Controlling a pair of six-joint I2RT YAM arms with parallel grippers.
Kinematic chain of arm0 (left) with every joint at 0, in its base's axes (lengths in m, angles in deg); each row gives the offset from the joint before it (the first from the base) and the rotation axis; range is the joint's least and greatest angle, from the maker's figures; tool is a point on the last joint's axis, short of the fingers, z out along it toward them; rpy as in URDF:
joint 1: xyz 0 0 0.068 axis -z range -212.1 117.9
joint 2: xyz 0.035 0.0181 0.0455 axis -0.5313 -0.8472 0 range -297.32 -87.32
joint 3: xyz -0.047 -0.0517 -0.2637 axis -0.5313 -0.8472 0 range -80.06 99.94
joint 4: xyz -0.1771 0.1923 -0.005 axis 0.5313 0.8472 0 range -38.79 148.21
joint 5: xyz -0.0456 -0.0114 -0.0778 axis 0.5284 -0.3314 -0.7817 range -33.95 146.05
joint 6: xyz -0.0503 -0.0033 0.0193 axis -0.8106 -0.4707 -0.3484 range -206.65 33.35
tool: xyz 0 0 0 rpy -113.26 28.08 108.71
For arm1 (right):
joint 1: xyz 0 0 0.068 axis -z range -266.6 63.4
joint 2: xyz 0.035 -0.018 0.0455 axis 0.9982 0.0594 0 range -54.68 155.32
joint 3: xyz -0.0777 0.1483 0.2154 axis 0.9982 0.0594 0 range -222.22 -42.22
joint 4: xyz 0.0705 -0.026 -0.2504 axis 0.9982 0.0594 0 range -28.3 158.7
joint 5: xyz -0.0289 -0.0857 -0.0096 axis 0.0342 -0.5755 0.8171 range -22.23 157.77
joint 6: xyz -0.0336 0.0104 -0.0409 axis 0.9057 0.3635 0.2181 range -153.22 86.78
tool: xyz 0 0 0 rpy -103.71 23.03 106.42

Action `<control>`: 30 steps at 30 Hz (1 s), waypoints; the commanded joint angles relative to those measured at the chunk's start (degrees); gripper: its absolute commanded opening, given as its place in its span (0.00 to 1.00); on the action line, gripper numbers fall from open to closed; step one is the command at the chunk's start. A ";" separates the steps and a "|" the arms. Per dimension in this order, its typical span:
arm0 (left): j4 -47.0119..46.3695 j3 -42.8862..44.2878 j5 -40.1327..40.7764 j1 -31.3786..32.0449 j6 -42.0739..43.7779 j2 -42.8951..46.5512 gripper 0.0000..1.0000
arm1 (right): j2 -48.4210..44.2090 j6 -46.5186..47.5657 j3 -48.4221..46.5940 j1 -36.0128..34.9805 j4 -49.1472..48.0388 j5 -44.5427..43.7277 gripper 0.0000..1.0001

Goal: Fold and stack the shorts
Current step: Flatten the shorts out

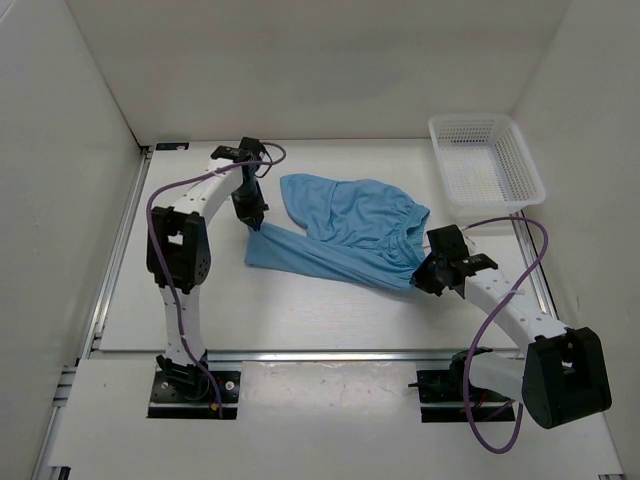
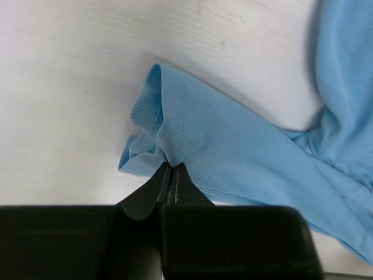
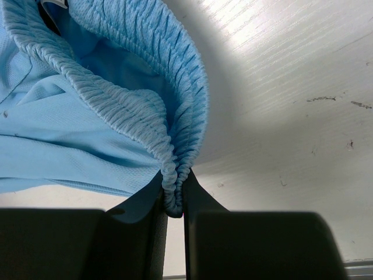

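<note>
Your left gripper (image 2: pixel 172 167) is pinched shut on a leg corner of the sky-blue shorts (image 1: pixel 345 230), and your right gripper (image 3: pixel 173 195) clamps their gathered waistband. The shorts stretch between the two grippers on the table (image 1: pixel 300 315). The white mesh basket (image 1: pixel 520 165) sits beyond the right gripper, apart from the fabric.

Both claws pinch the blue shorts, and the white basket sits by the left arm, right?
Not quite. The basket sits by the right arm, as the top view shows. The left gripper and right gripper do pinch the shorts.
</note>
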 commanded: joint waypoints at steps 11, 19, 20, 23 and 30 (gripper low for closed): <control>-2.14 -15.29 -5.16 -0.48 3.20 16.22 0.18 | -3.18 0.87 -0.36 0.20 1.41 -0.89 0.00; -7.06 -26.04 -8.78 1.28 1.88 19.48 0.11 | -3.18 0.87 0.17 0.20 1.41 -0.89 0.00; -7.59 -26.05 -8.78 1.28 1.88 19.48 0.15 | -3.18 0.87 0.17 0.20 1.41 -0.89 0.00; -8.11 -26.58 -8.78 1.28 1.88 20.01 0.19 | -3.79 0.87 0.17 0.20 1.41 -0.89 0.00; -8.12 -27.10 -8.78 1.28 1.36 20.54 0.28 | -3.79 0.87 0.17 0.20 1.41 -0.89 0.00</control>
